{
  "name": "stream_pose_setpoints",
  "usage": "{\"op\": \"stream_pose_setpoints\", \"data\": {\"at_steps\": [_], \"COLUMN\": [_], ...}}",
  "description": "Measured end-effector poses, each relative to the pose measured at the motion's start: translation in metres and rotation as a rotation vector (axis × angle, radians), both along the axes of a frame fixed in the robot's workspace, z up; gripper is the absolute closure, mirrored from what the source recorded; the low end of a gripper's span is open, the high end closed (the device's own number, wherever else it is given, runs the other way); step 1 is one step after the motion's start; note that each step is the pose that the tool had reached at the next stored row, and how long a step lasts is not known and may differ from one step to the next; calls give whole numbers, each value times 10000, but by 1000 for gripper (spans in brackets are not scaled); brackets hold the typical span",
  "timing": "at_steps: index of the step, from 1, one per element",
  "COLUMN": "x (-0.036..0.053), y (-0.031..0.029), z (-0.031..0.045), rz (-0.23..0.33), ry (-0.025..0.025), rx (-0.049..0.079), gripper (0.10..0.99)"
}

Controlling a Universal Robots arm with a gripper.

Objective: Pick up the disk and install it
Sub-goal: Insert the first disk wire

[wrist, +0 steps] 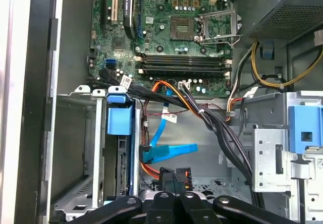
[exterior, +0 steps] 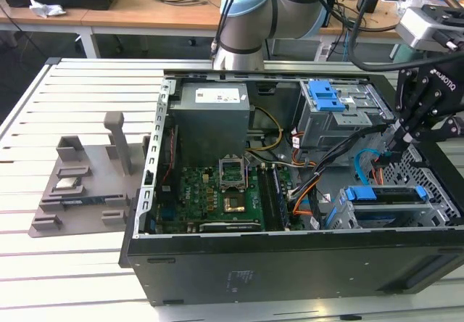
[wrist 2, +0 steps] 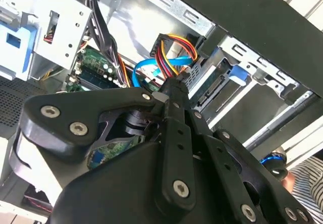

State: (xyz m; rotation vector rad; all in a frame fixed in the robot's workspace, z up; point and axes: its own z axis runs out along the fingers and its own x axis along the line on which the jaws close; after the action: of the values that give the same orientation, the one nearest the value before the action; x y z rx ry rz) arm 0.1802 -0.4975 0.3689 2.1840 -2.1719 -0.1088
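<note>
Plainly, the black two-fingered tool (exterior: 391, 151) hangs inside the open black desktop computer case (exterior: 217, 264), at the end of the case on the exterior view's right, above the bundle of blue, orange and black cables (exterior: 362, 166). Its fingers are drawn together with no gap visible between the tips in the second wrist view (wrist 2: 173, 85), and nothing can be made out clamped between them. The tips sit just beside a black plug with red, orange and yellow wires (wrist 2: 174, 47); whether they touch it cannot be told. The flat silver-metal disk with its blue plastic side bracket (exterior: 395, 193) is apart from the tool, seated on edge in the grey metal drive bay (exterior: 435, 213) near the case's front wall, just below the tool in the exterior view. In the first wrist view the disk (wrist: 122, 163) stands in its bay beside the tool (wrist: 175, 191), with the blue flat cable (wrist: 169, 151) between them. The case rests on a white slatted worktop (exterior: 72, 90).
</note>
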Motion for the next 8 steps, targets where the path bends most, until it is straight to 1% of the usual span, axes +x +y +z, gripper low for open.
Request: {"op": "stream_pose_setpoints", "data": {"at_steps": [4, 5, 6, 7, 8], "x": [1, 1, 1, 1, 0], "y": [1, 0, 0, 0, 0], "z": [-2, -3, -4, -6, -38], "rz": [2, 1, 1, 1, 1], "ry": [0, 0, 1, 0, 1], "rx": [-2, -1, 0, -5, -67], "gripper": [980, 914, 914, 847, 847]}}
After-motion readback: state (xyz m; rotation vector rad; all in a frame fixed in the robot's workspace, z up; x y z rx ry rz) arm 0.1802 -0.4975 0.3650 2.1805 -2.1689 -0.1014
